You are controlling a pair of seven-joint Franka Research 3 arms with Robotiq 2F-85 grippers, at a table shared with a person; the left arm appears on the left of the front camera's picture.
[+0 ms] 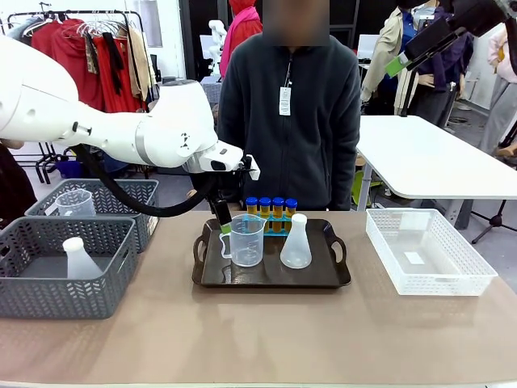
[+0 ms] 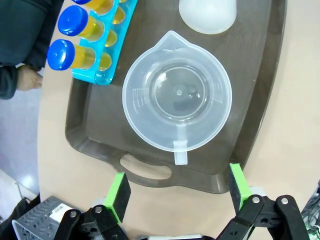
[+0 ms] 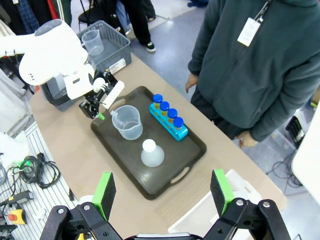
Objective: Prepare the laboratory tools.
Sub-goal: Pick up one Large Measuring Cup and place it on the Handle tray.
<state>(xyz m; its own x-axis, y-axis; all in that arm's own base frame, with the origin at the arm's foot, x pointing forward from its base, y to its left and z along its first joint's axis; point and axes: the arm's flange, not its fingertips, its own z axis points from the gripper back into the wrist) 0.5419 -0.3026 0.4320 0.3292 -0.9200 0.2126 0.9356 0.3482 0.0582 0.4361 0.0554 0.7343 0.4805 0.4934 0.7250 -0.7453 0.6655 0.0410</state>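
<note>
My left tool [image 2: 175, 192] hung wide open, empty, above beaker [image 2: 177, 102] at tray's [image 2: 87, 130] left end. Right tool [image 3: 162, 192] open, empty. Advice: withdraw straight, avoid handle.

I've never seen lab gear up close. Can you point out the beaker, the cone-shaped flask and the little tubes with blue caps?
beaker [image 2: 177, 95], left wrist view, inside bottom.
conical flask [image 1: 296, 249], front view, wide lower body.
test tubes [image 3: 168, 116], right wrist view, blue caps in the rack.
</note>
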